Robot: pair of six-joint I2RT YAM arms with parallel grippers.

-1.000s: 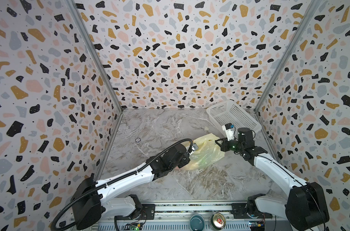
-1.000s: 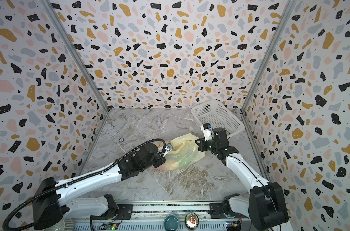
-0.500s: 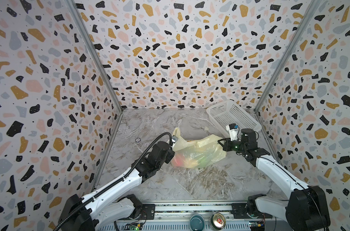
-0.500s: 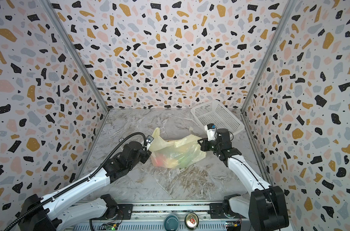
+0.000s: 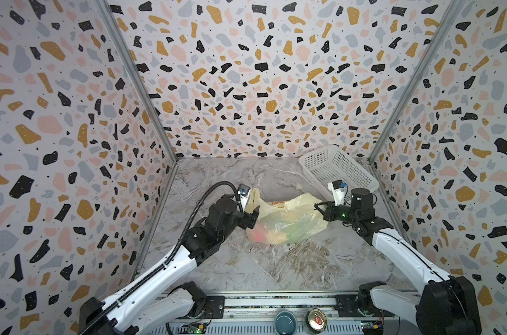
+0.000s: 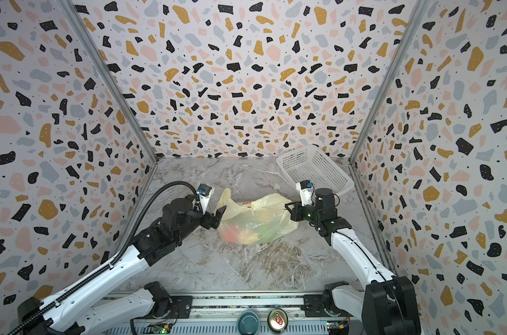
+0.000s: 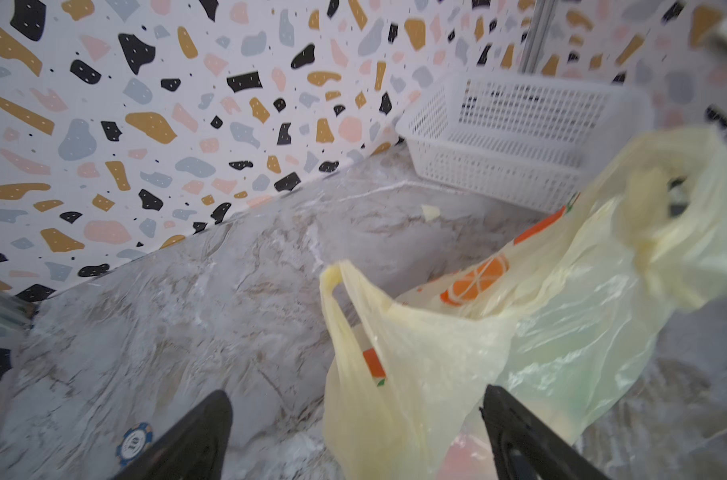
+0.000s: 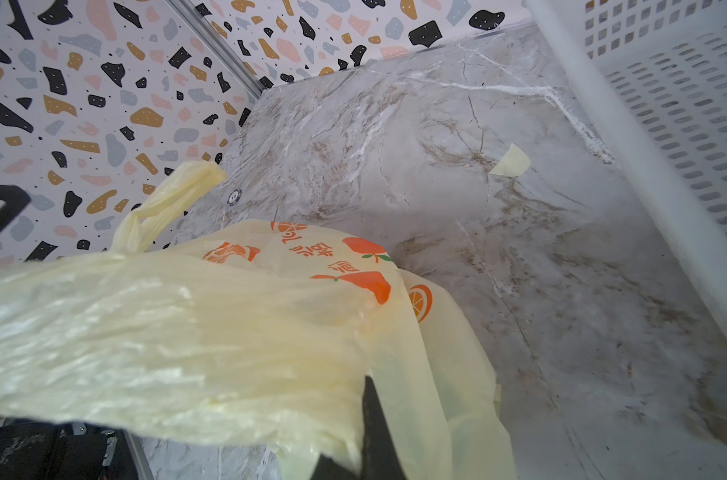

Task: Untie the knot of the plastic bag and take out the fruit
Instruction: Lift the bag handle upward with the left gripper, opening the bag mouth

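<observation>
Top views looked down from the near edge, sharing the whole table (image 5: 275,269); wrist cameras closely faced the plastic bag (image 7: 436,374).

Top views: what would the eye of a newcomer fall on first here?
Probably the pale-yellow plastic bag in the middle of the marble table, with red and green fruit showing through it. The right gripper is shut on its right end, while the left gripper stands open at its left side. A white basket sits in the back right corner.
</observation>
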